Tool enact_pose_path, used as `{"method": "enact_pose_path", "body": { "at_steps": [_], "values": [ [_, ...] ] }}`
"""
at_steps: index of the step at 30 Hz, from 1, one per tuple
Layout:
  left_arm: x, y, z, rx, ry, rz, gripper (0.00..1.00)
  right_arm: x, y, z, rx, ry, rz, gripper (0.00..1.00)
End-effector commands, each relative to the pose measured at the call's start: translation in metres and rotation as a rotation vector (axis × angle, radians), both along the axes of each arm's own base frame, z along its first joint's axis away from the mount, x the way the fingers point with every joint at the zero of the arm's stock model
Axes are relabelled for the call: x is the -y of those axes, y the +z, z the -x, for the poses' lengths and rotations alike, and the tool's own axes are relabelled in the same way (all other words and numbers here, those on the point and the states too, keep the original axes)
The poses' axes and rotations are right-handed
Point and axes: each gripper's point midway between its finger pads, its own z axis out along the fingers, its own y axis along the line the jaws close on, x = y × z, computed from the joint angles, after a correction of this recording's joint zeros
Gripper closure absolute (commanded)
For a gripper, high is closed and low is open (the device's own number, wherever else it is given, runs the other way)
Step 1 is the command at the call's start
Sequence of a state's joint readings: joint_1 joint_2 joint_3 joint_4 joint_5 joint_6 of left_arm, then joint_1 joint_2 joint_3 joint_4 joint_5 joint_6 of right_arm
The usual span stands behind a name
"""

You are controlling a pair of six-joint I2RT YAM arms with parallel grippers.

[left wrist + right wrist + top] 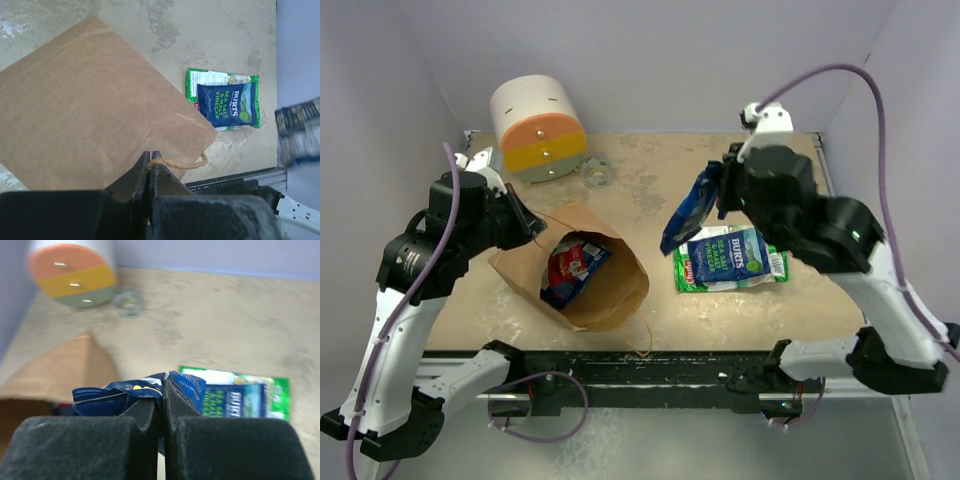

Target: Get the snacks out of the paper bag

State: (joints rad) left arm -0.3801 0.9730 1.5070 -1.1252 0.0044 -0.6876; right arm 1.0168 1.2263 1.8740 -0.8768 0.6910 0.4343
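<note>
- Right gripper (161, 390): fingers clamped on the top edge of a crumpled dark blue shiny snack packet (688, 208). It hangs in the air over the right half of the table (650, 185), clear of the bag.
- Left gripper (532, 228): fingers together, apparently pinched on the twisted paper handle of the brown kraft paper bag (610, 295). The bag sits left of the table's centre, mouth open toward the overhead view.
- Already out: a flat dark blue "Burts" packet (728, 250) lying on a flat green packet (735, 278), right of the bag and not touching it.
- Left in the bag: a red-and-blue packet (575, 268), visible in the mouth.
- Key relation: the two-packet pile lies just below and to the near side of the hanging packet, whose long axis hangs roughly vertical. My read is a short set-down, with the right arm clearly the nearer one.
- Only the overhead view shows the bag's contents. The left wrist view gives just a plain brown outer panel and a twisted paper handle (186, 162). The right wrist view shows the clamp close up.
- White, orange and yellow cylinder (538, 128) at the far-left corner; not a snack.
</note>
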Motion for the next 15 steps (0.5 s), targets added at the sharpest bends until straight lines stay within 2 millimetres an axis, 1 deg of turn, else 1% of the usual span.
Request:
{"method": "enact_pose_path", "body": {
  "at_steps": [1, 2, 4, 7, 8, 9, 11, 12, 15],
  "values": [
    [-0.002, 0.012, 0.006, 0.045, 0.005, 0.032, 1.00, 0.023, -0.050, -0.039, -0.204, -0.138, 0.148, 1.00],
    [-0.003, 0.012, 0.008, 0.047, 0.010, 0.034, 1.00, 0.023, -0.062, -0.042, -0.261, -0.127, 0.178, 1.00],
    [-0.005, 0.013, 0.010, 0.051, 0.019, 0.034, 1.00, 0.017, -0.086, -0.046, -0.375, -0.086, 0.220, 1.00],
    [-0.008, 0.015, 0.013, 0.058, 0.031, 0.037, 1.00, 0.013, -0.126, -0.046, -0.577, -0.009, 0.271, 1.00],
    [-0.008, 0.016, 0.014, 0.060, 0.032, 0.038, 1.00, 0.004, -0.138, -0.040, -0.648, 0.061, 0.244, 1.00],
    [-0.009, 0.016, 0.014, 0.061, 0.036, 0.040, 1.00, 0.002, -0.147, -0.040, -0.692, 0.079, 0.215, 1.00],
    [-0.010, 0.017, 0.016, 0.065, 0.038, 0.043, 1.00, -0.010, -0.156, -0.033, -0.784, 0.149, 0.112, 1.00],
    [-0.011, 0.018, 0.017, 0.066, 0.040, 0.043, 1.00, -0.011, -0.159, -0.033, -0.808, 0.164, 0.082, 1.00],
    [-0.013, 0.018, 0.019, 0.067, 0.048, 0.042, 1.00, -0.004, -0.163, -0.038, -0.839, 0.160, 0.022, 1.00]
  ]
}}
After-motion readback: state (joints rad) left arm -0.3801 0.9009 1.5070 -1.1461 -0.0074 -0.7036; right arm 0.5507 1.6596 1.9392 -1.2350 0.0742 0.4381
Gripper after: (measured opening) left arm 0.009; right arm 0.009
